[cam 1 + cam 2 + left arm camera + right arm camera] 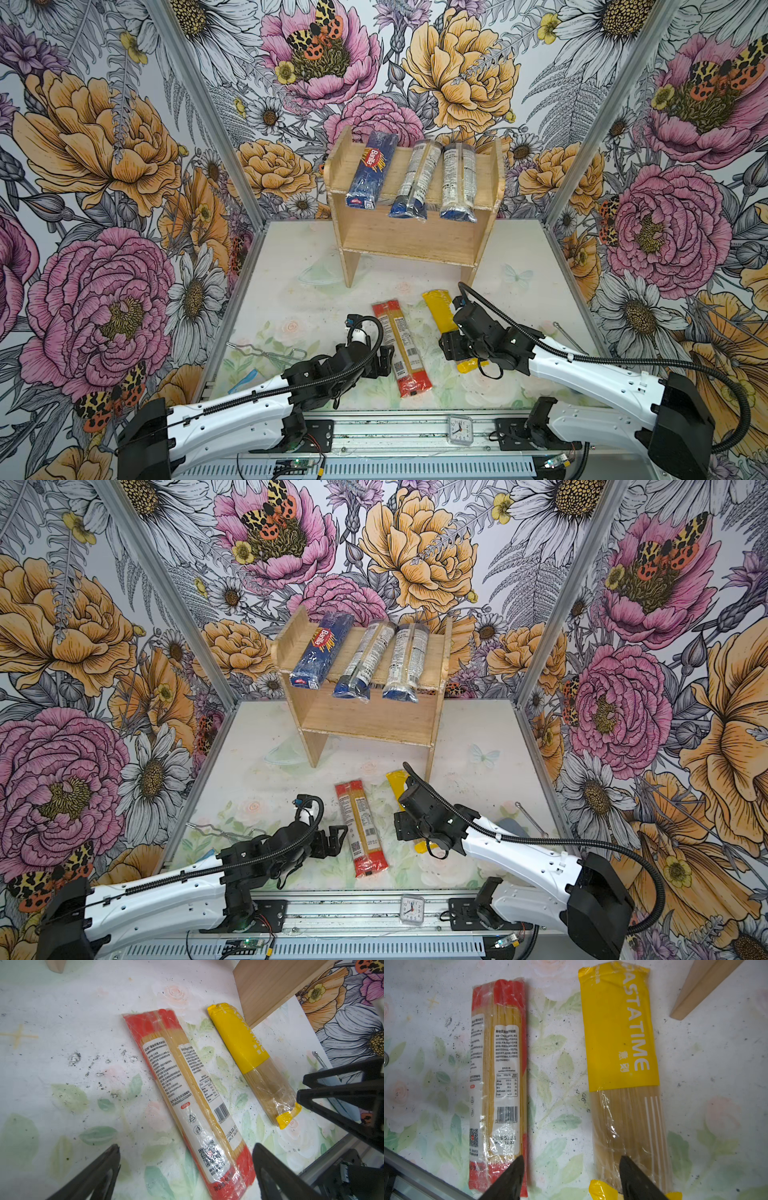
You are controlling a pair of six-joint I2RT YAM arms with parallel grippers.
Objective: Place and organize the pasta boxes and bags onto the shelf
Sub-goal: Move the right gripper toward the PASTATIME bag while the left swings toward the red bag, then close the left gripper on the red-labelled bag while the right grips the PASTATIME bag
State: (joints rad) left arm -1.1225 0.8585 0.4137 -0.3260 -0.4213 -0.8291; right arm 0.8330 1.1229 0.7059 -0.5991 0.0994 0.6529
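Note:
The shelf [407, 243] [365, 719] stands at the back. Its top tier carries a dark blue Barilla pack [372, 170] [318, 652] and two clear blue-ended packs [415, 178] [459, 178]. A red-ended pack [401, 349] [187, 1088] [500, 1084] and a yellow pack [438, 309] [245, 1047] [618, 1032] lie side by side on the table. My left gripper [384, 359] [186, 1147] is wide open, and the red pack's near end shows between its fingers. My right gripper [448, 345] [571, 1157] hangs open over the gap between both packs, holding nothing.
A small alarm clock [460, 431] sits on the front rail. Bent wire [266, 353] and a blue scrap [245, 380] lie at the table's left. A grey-blue pad [509, 825] and a metal rod [569, 336] lie at its right. A shelf leg [695, 991] stands near the yellow pack.

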